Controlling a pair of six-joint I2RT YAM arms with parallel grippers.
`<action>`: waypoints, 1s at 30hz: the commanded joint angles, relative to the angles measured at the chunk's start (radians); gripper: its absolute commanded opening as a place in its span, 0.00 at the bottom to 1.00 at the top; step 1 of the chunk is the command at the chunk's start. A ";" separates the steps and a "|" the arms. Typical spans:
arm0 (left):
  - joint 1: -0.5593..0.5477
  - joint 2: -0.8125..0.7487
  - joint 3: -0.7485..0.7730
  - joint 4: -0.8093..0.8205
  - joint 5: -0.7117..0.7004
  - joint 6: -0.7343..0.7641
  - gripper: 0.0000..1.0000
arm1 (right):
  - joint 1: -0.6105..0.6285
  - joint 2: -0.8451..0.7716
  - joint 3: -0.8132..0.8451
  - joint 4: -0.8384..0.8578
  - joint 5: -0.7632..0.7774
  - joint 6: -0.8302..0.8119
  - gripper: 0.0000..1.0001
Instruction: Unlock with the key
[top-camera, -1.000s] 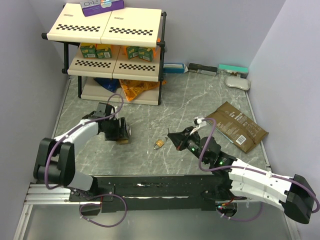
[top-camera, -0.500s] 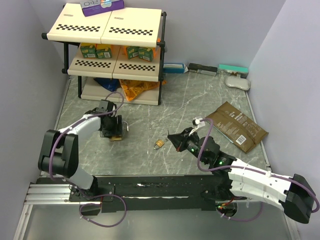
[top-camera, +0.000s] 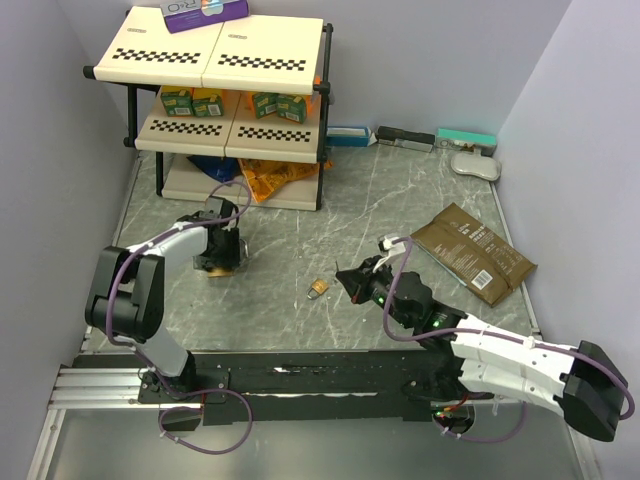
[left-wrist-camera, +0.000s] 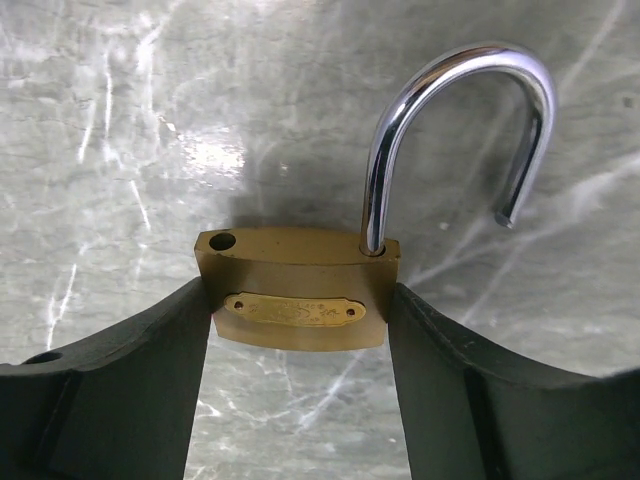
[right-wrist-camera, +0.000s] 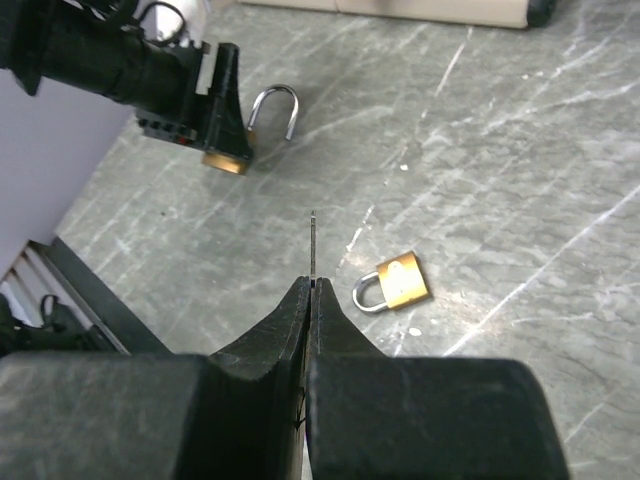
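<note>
Left wrist: L fingers (left-wrist-camera: 120, 380) grip big padlock (left-wrist-camera: 298, 300) w/ shackle (left-wrist-camera: 470, 105) open; R fingers (right-wrist-camera: 270, 350) clenched on key (right-wrist-camera: 312, 245).

Dark key (right-wrist-camera: 312, 248); brass-gold padlock (left-wrist-camera: 297, 300), silver shackle (left-wrist-camera: 455, 70); grey white-veined table (left-wrist-camera: 100, 120).

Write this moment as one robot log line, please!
left pincer: holding big padlock, shackle open | right pincer: shut on key | small padlock: on table, closed

Pale, perhaps lilac walls (top-camera: 60, 120) enclose a grey marbled tabletop (top-camera: 380, 200) and shelf (top-camera: 225, 55).
</note>
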 joint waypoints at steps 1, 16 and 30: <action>-0.005 -0.002 0.049 0.008 -0.086 0.015 0.17 | -0.002 0.014 0.031 0.001 0.029 -0.025 0.00; -0.026 -0.141 0.006 0.070 -0.067 0.025 0.99 | -0.002 -0.130 0.054 -0.163 0.101 -0.063 0.00; -0.184 -0.453 -0.101 0.211 -0.164 0.077 0.99 | -0.002 -0.248 0.120 -0.322 0.145 -0.092 0.00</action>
